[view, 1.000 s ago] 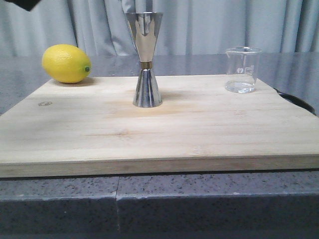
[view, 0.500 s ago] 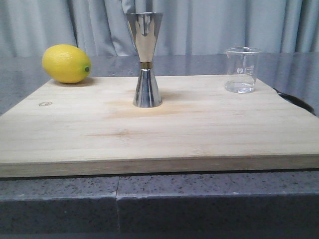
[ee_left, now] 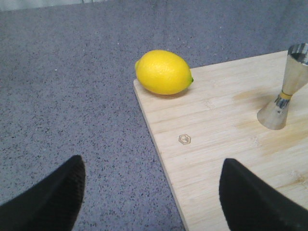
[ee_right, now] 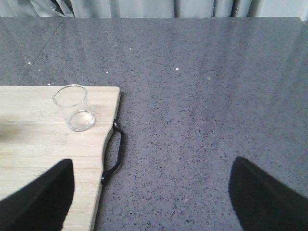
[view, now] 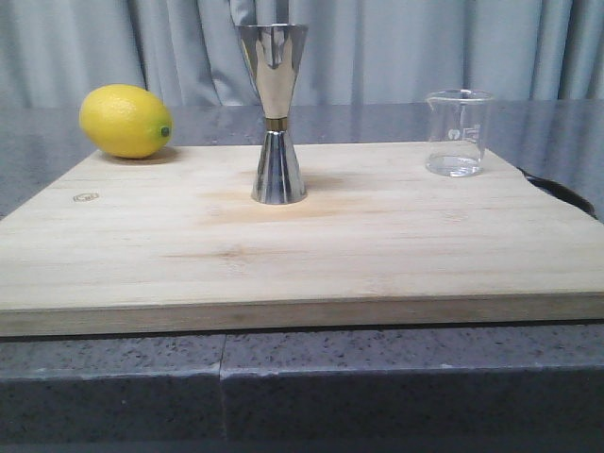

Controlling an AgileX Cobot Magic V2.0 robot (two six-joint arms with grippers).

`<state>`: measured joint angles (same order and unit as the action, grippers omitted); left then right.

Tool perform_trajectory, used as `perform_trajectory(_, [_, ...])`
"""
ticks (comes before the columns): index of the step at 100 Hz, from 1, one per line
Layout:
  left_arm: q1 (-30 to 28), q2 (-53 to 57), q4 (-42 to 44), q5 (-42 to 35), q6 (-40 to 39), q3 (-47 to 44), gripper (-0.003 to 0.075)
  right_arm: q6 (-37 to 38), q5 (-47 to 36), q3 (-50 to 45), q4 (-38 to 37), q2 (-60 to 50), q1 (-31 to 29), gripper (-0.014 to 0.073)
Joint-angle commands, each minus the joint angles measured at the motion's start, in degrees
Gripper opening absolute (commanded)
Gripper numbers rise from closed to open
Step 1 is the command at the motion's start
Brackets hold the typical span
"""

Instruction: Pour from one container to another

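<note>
Both claws are hanging wide open and empty: right gripper [ee_right: 149,202] is hovering over the board's corner near the beaker [ee_right: 74,108], left gripper [ee_left: 151,195] is sitting over the board's left edge by the lemon [ee_left: 162,72]. We've let go and drawn back up, nothing grasped now. Beaker [view: 459,132] is standing upright at the far right of the cutting board [view: 302,255], well apart from the jigger [view: 276,113] at centre. We're leaving both where they stand; the top-heavy jigger looks easy to tip.
</note>
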<state>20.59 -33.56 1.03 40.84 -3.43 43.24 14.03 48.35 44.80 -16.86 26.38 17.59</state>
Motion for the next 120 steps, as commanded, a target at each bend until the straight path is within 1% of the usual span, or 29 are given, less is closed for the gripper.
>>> perform_trajectory(1, [0.1, -0.3, 0.1, -6.1, -0.6, 1.3, 0.0459, -0.6, -3.8, 1.9, -2.0, 0.3, 0.0, 0.0484])
perform_trajectory(17, [0.1, -0.3, 0.1, -6.4, -0.6, 1.3, 0.028, -0.6, -4.0, 1.9, -2.0, 0.3, 0.0, 0.026])
perform_trajectory(24, [0.1, -0.3, 0.1, -6.4, -0.6, 1.3, 0.0204, -0.6, -4.0, 1.9, -2.0, 0.3, 0.0, 0.0184])
perform_trajectory(41, [0.1, -0.3, 0.1, -6.4, -0.6, 1.3, 0.004, -0.6, -4.0, 1.9, -2.0, 0.3, 0.0, 0.0049])
perform_trajectory(50, [0.1, -0.3, 0.1, -6.4, -0.6, 1.3, -0.0021, -0.6, -4.0, 1.9, -2.0, 0.3, 0.0, -0.0022])
perform_trajectory(59, [0.1, -0.3, 0.1, -6.4, -0.6, 1.3, -0.0019, -0.6, -4.3, 1.9, -2.2, 0.3, 0.0, -0.0072])
perform_trajectory(120, [0.1, -0.1, -0.2, -6.5, -0.6, 0.8, -0.0019, -0.6, -4.1, 1.9, -2.8, 0.3, 0.0, -0.0071])
